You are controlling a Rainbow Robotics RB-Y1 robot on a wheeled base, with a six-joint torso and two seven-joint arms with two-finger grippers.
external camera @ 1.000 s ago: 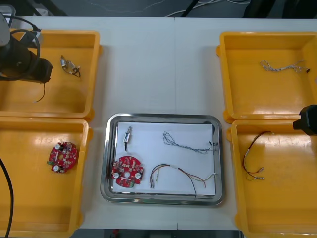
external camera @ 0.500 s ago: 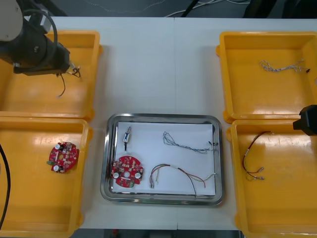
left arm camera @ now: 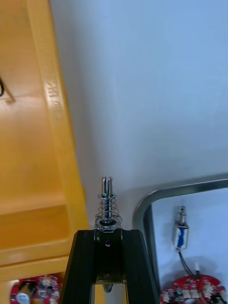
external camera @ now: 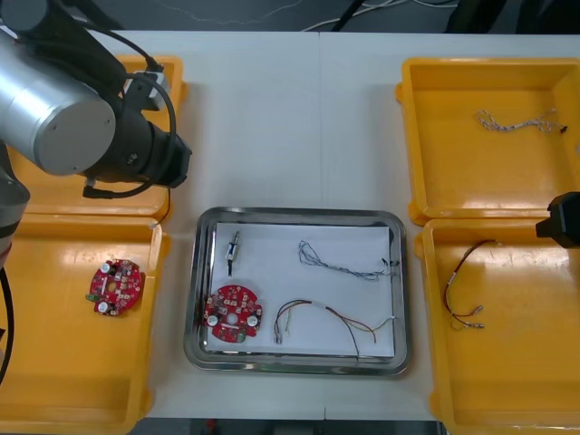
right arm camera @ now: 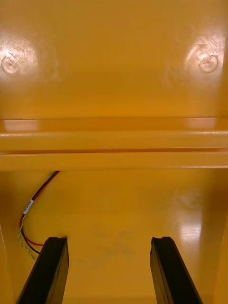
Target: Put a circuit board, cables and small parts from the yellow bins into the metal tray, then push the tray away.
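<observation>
Left tool (left arm camera: 108, 233) grips small metal part (left arm camera: 107, 204) — near tray (external camera: 294, 214).

No text, number or brand can be read anywhere on this table. The rim of the far left yellow bin (left arm camera: 51, 97) carries a short run of raised moulded characters, too faint to make out. Two round moulded stamps (right arm camera: 10, 62) mark a right-side yellow bin (right arm camera: 114, 99) — their contents are illegible. Any printing on the round red circuit boards (external camera: 233, 314) is too small to tell.
</observation>
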